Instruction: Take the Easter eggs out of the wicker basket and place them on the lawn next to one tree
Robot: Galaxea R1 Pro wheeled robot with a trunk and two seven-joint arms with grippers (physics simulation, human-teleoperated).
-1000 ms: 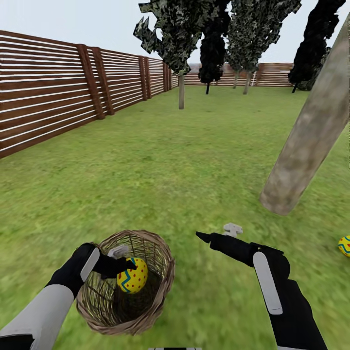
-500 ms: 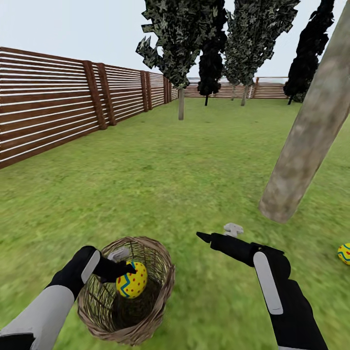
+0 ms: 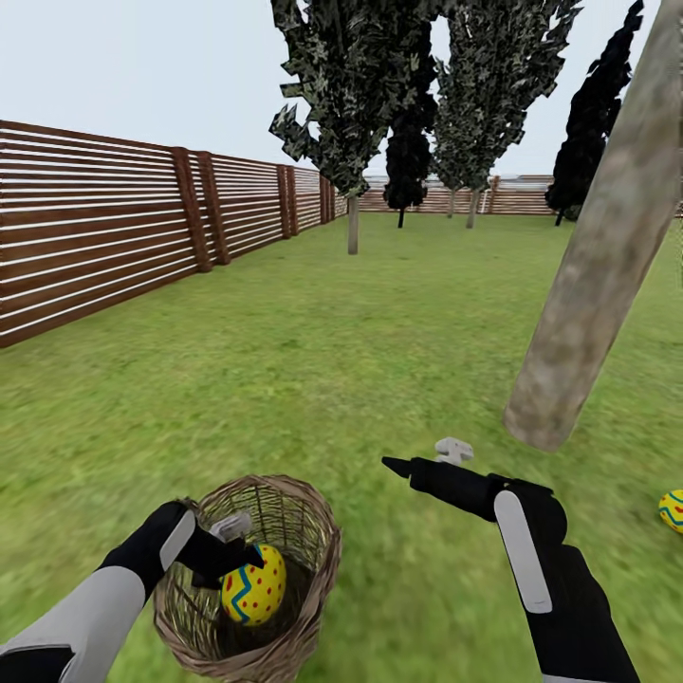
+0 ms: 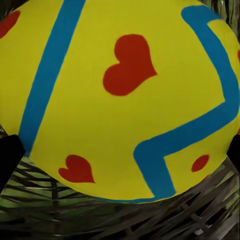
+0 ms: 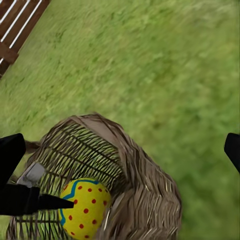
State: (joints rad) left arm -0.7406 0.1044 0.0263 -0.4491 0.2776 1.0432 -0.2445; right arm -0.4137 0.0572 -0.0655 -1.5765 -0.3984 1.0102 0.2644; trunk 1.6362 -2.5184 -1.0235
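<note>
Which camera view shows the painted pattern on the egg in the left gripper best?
The left wrist view: the egg appears very close, with red hearts and blue bands clear. The head view shows it small inside the basket; the right wrist view shows dots.

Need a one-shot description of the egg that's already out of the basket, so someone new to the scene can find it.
Start at the thick, leaning grey-brown tree trunk on the right of the head view. On the lawn to the right of its base, at the picture's edge, lies a small yellow egg with blue bands and red dots. Unlike the egg held by the left gripper in the wicker basket, it lies loose on grass.
</note>
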